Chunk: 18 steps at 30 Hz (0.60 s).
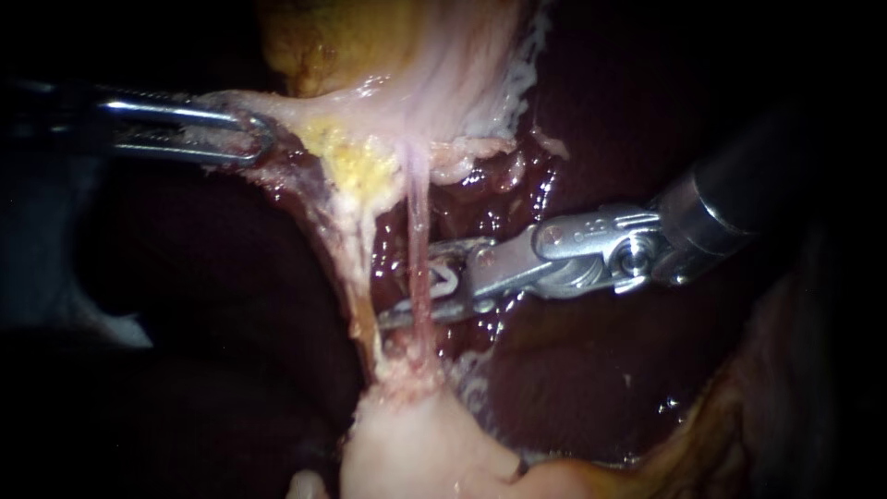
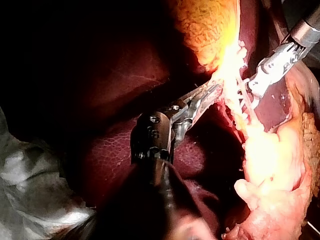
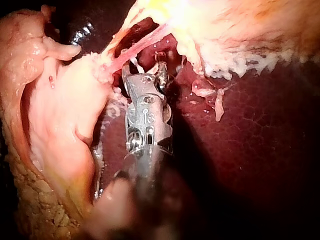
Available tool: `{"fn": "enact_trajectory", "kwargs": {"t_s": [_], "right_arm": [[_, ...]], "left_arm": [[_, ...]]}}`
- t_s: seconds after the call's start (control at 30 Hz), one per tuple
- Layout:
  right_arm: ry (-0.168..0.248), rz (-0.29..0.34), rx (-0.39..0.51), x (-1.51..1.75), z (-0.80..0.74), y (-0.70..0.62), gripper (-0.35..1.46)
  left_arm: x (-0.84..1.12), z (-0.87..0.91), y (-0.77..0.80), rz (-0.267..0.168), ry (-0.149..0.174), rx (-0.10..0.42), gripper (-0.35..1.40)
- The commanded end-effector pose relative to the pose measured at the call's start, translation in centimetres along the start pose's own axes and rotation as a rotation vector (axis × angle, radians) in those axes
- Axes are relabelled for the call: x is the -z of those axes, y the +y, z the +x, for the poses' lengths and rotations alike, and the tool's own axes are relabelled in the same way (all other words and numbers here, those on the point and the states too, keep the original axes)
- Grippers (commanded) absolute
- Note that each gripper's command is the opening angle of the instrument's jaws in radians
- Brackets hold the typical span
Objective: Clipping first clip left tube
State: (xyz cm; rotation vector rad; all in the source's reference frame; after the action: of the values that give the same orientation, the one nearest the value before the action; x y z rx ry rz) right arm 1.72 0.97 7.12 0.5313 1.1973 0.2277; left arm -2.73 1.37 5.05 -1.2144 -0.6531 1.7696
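My left instrument (image 1: 254, 137) pinches pale tissue (image 1: 314, 106) to stretch the pink tube (image 1: 418, 208), so my right instrument (image 1: 411, 285), jaws open, fits around it.

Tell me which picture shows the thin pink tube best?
The endoscope view: the pink tube shows whole, stretched across the right instrument. The right wrist view shows a short stretch ahead of it; the left wrist view, only a pale sliver.

My left instrument (image 1: 248, 139) reaches in from the left onto tissue (image 1: 291, 113) up and left of the tube (image 1: 419, 217). The tube runs down the middle, before the liver (image 1: 591, 370), crossing the tip of my right instrument (image 1: 411, 285), which enters from the right.
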Motion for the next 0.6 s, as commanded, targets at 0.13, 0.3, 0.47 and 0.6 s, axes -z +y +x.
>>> {"fn": "enact_trajectory", "kwargs": {"t_s": [0.13,0.3,0.47,0.6], "right_arm": [[0.002,-0.012,0.037,0.04,-0.04,0.00,0.50],[0.001,-0.025,0.073,0.22,-0.08,-0.01,0.50],[0.002,-0.027,0.091,0.52,-0.06,0.00,0.50],[0.003,-0.029,0.092,0.76,-0.02,-0.01,0.50]], "left_arm": [[0.01,0.00,-0.01,-0.001,0.000,0.000,-0.35],[0.01,0.00,-0.01,-0.001,0.000,-0.001,-0.35],[0.02,0.00,-0.01,-0.001,0.000,-0.001,-0.35],[0.02,0.00,-0.02,-0.001,0.000,-0.001,-0.35]]}}
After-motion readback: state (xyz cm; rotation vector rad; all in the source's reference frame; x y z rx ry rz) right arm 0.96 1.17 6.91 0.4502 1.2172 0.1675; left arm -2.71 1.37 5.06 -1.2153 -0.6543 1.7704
